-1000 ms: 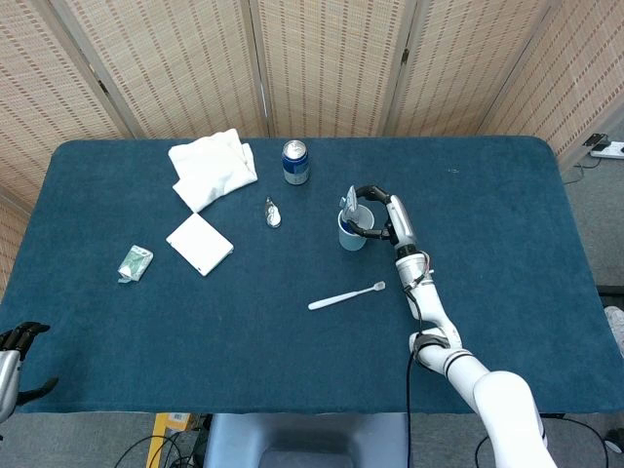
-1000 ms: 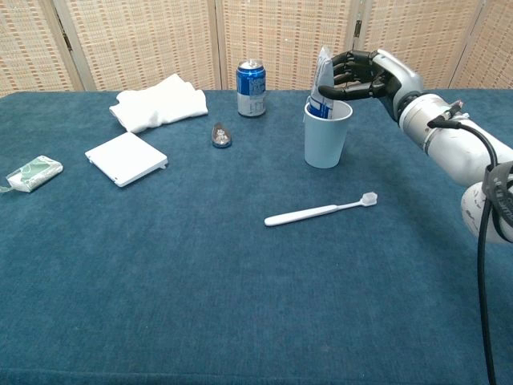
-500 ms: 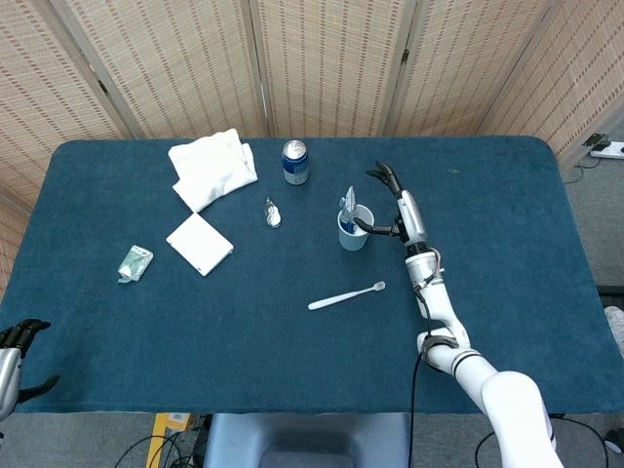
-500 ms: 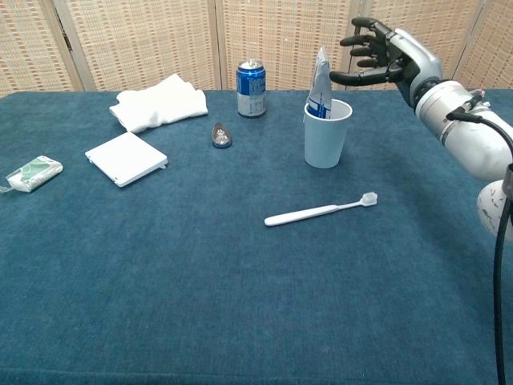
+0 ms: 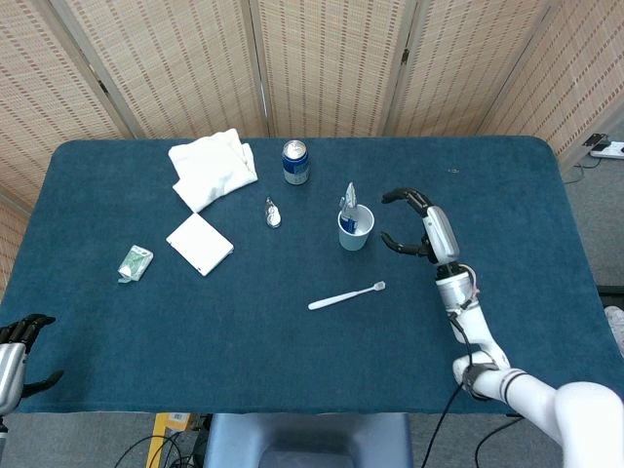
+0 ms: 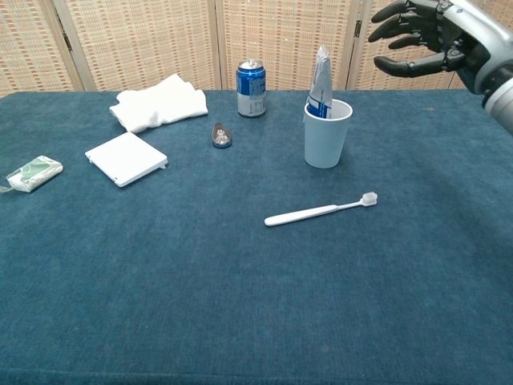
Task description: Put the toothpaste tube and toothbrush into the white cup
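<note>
Right of frame, the right robot hand point(image 5: 417, 222) hangs wide and empty beside the white cup point(image 5: 355, 230) holding the toothpaste tube point(image 6: 319, 80); the toothbrush point(image 5: 346, 295) lies on the tabletop point(image 5: 292, 361).

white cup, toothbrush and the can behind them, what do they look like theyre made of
white cup: probably plastic or paper; matte, opaque, thin rim, so either fits.
toothbrush: likely plastic, an all-white moulded handle with a slight sheen.
can: metal, probably aluminium, with a shiny silver top rim and printed blue body.
</note>
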Robot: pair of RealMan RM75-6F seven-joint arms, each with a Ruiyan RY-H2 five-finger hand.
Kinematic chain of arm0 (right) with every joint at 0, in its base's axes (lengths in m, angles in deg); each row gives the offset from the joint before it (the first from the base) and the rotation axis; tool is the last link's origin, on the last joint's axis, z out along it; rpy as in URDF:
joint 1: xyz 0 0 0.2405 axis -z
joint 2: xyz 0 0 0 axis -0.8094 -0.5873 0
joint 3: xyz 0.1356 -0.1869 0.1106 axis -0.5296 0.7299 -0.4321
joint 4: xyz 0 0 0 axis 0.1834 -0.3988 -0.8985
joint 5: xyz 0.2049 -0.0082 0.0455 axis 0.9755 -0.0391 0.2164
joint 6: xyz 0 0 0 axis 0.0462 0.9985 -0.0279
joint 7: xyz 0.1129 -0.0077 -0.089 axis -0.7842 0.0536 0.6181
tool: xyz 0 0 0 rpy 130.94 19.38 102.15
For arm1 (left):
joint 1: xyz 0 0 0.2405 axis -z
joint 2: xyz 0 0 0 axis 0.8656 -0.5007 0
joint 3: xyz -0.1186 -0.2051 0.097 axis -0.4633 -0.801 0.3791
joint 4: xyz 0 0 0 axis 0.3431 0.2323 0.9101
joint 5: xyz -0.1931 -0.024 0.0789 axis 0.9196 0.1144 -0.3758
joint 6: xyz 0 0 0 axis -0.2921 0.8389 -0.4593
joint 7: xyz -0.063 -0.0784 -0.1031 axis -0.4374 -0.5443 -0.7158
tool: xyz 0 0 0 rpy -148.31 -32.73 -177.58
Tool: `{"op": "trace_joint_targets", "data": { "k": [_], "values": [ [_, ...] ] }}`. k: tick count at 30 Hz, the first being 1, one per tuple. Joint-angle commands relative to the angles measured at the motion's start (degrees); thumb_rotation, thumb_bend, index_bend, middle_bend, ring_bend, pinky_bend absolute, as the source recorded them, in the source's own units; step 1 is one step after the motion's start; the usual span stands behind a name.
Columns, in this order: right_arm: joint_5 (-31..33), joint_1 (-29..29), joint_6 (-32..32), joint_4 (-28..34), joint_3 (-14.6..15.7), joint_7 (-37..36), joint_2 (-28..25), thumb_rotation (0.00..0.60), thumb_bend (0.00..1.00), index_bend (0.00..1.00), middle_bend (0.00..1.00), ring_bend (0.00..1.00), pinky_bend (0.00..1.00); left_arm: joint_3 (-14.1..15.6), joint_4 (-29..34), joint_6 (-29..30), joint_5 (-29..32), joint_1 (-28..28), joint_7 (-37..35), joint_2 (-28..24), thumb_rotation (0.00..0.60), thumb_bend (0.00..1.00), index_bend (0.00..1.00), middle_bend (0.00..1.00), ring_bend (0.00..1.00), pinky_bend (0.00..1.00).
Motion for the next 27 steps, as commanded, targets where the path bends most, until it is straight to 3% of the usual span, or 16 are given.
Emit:
{"op": "trace_joint_targets", "data": {
  "k": [1,5,12,18,27],
  "values": [
    [-4.52,6.84,3.59,14.92,6.44,15.22,-11.24,0.600,0.22,0.42,0.43,0.34,0.38,-0.09,0.03,0.30,-0.21,0.01,-0.10,0.02,0.600,0.19,0.26,0.25,0.27,0.28],
    [-5.90,7.46,0.39,19.70,9.53,22.13,-14.32,0.600,0.22,0.44,0.44,0.34,0.39,-0.11,0.16,0.39,-0.54,0.16,-0.12,0.07,0.600,0.19,0.26,0.25,0.27,0.28],
    [-7.18,4.35,-8.76,21.59,12.16,34.79,-14.11,0.600,0.22,0.46,0.44,0.33,0.39,0.17,0.58,0.96,-1.28,-0.02,-0.25,-0.12,0.600,0.19,0.26,0.25,0.27,0.28],
    [-6.60,1.21,-14.25,20.91,11.39,41.87,-10.40,0.600,0.13,0.47,0.37,0.24,0.34,0.48,0.33,1.84,-0.98,-0.92,-0.95,-0.45,0.600,0.19,0.26,0.25,0.27,0.28],
    [-4.91,-1.20,-17.20,15.78,9.52,47.55,-5.23,0.600,0.14,0.47,0.36,0.23,0.34,1.10,0.10,2.10,-0.28,-2.00,-1.66,-0.92,0.600,0.19,0.26,0.25,0.27,0.28]
  ]
}}
